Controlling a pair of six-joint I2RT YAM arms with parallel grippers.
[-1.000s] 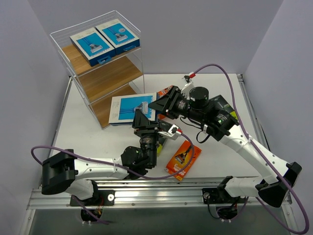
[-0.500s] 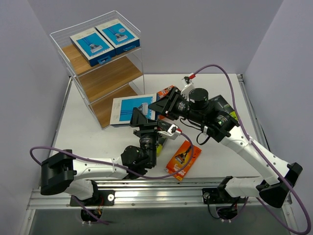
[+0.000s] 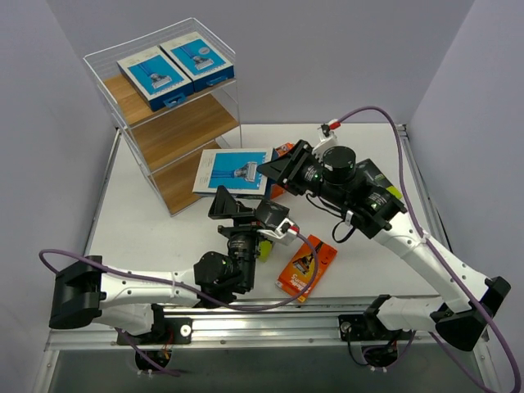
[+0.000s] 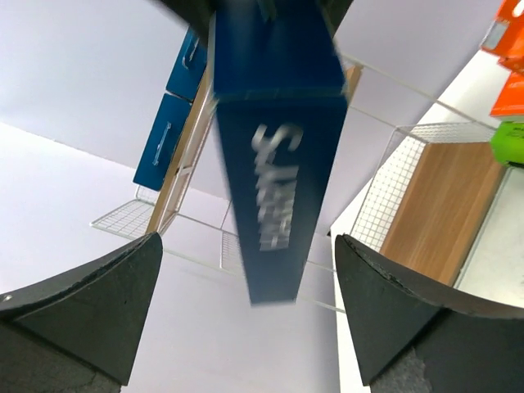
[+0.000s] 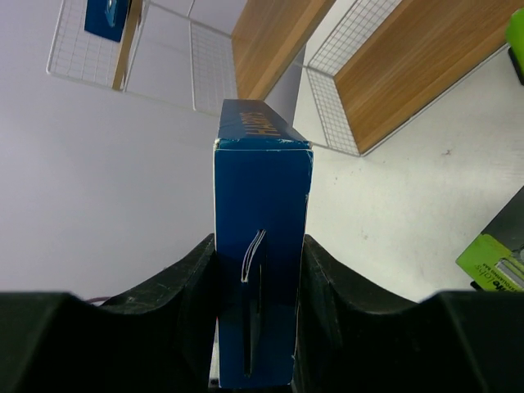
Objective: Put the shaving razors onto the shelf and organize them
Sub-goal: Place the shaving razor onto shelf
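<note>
My right gripper [image 3: 268, 170] is shut on a blue-and-white razor pack [image 3: 232, 171] and holds it in the air just in front of the shelf [image 3: 176, 135]. In the right wrist view the pack [image 5: 262, 246] stands edge-on, pinched between both fingers [image 5: 184, 303]. My left gripper [image 3: 237, 206] hangs open just below it. In the left wrist view the pack's edge [image 4: 274, 164] is above the spread fingers [image 4: 82, 311] and touches neither. Two blue packs [image 3: 176, 67] lie on the shelf's top board. An orange pack [image 3: 307, 268] lies on the table.
A second orange pack [image 3: 283, 151] lies behind the right gripper. A lime-green-ended pack [image 3: 264, 246] lies by the left wrist, another [image 3: 391, 193] under the right forearm. The shelf's middle and bottom boards [image 3: 184, 131] are bare.
My left gripper has opened, let go of the blue pack and drawn back toward the near edge. The right gripper keeps the pack and has shifted it slightly right and farther back.
</note>
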